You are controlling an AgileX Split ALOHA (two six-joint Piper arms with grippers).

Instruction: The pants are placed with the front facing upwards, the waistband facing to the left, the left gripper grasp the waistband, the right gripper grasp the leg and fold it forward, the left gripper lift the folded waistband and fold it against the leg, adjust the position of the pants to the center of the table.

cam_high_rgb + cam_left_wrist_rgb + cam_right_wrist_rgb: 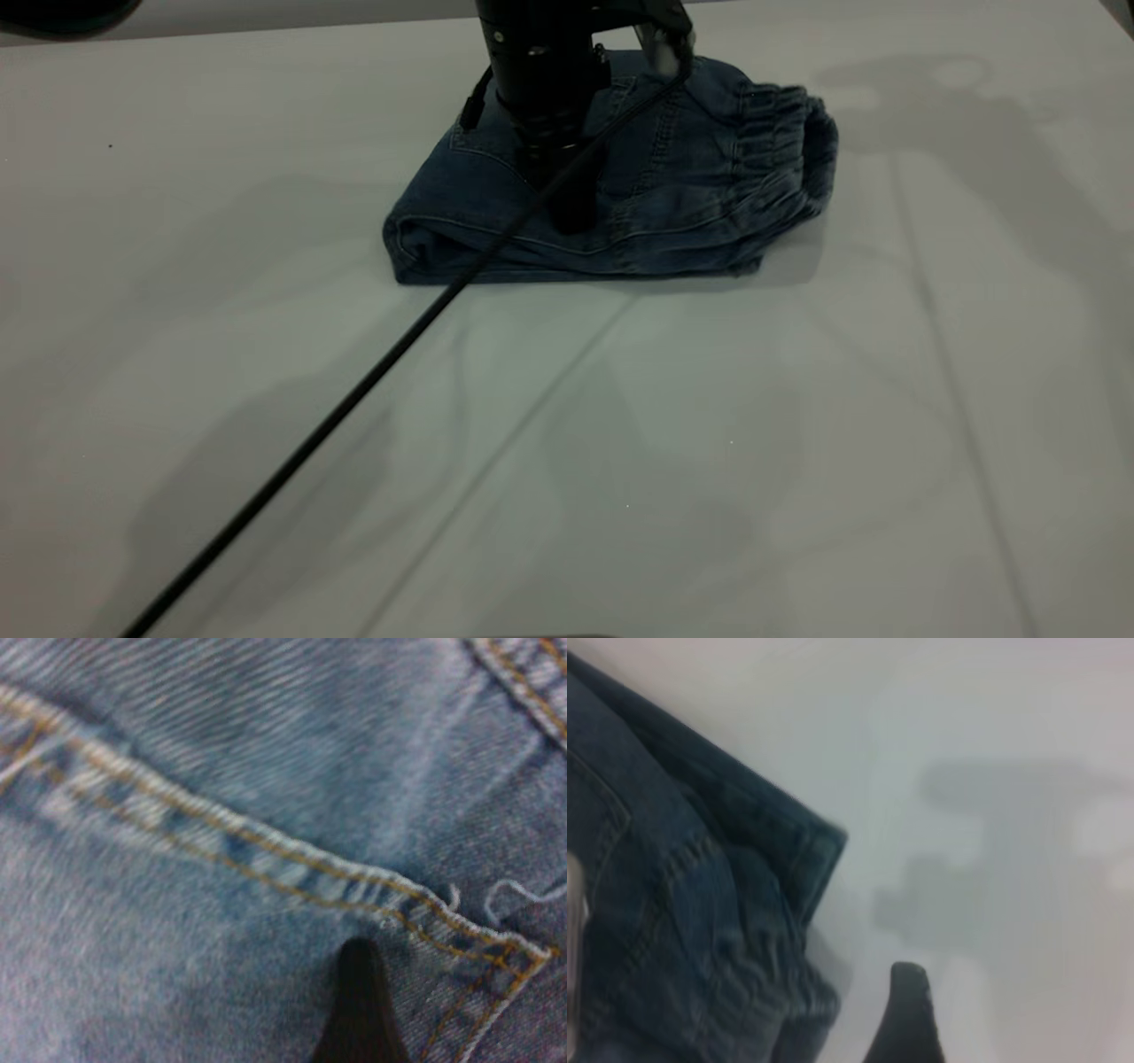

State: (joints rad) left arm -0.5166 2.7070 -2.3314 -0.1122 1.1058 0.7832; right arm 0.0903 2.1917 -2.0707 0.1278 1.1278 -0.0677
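Note:
The pants (691, 204) lie folded into a compact blue denim bundle on the table (620, 461), at the far middle of the exterior view. The gathered waistband (784, 151) is at the bundle's right end. My left gripper (574, 211) comes straight down onto the top of the bundle, left of its middle, and touches the cloth. Its wrist view is filled by denim (221, 744) with a tan-stitched seam (266, 850). My right gripper (966, 1014) hangs over bare table just off the pants' ruffled end (771, 992); it is out of the exterior view.
The left arm's thin black cable (354, 390) runs slanting from the gripper to the near left edge. A dark object (62, 13) sits at the far left corner. Soft creases cross the tabletop (930, 310). Bare table lies in front of, left of and right of the pants.

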